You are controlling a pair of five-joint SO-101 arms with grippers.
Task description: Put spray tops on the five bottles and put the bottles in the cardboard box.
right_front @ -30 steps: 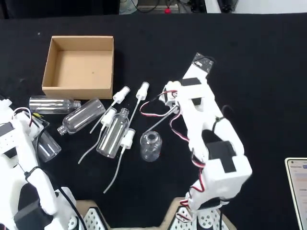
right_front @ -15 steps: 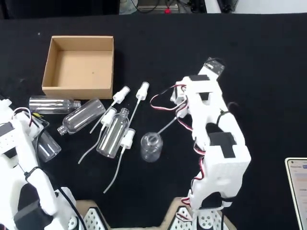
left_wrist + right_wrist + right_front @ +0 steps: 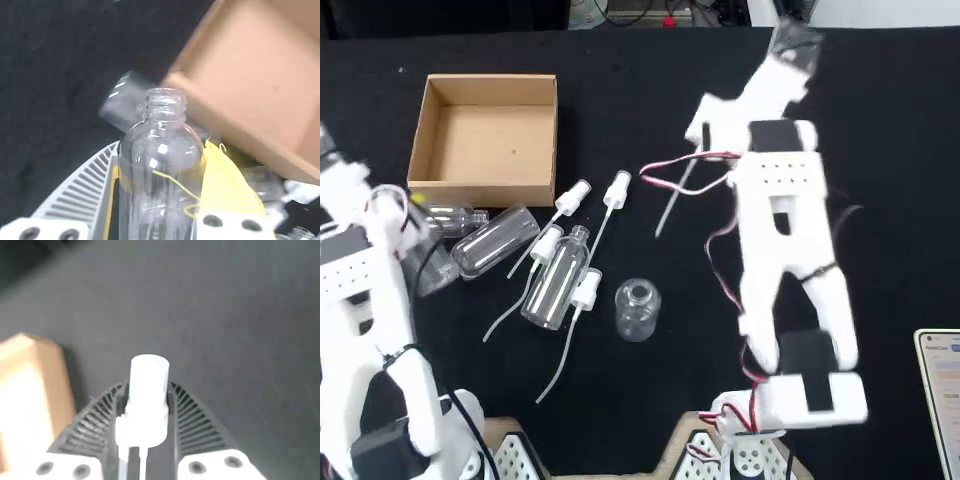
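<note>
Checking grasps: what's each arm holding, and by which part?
Left jaws: clear plastic bottle, by its body. Right jaws: white spray top, by its head.

Bottles (image 3: 557, 282) clear glossy plastic, spray tops (image 3: 573, 196) wht plastic, cardboard box (image 3: 480, 188) matt, table (image 3: 900, 120) matt blk cloth.

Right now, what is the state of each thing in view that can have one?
Box: open, empty.
Left end effector: shut on a bottle with no top.
Right end effector: shut on a spray top.
Upright bottle: standing, no top.
Lying bottles: on their sides, no tops.
Loose tops: lying, on no bottle.
</note>
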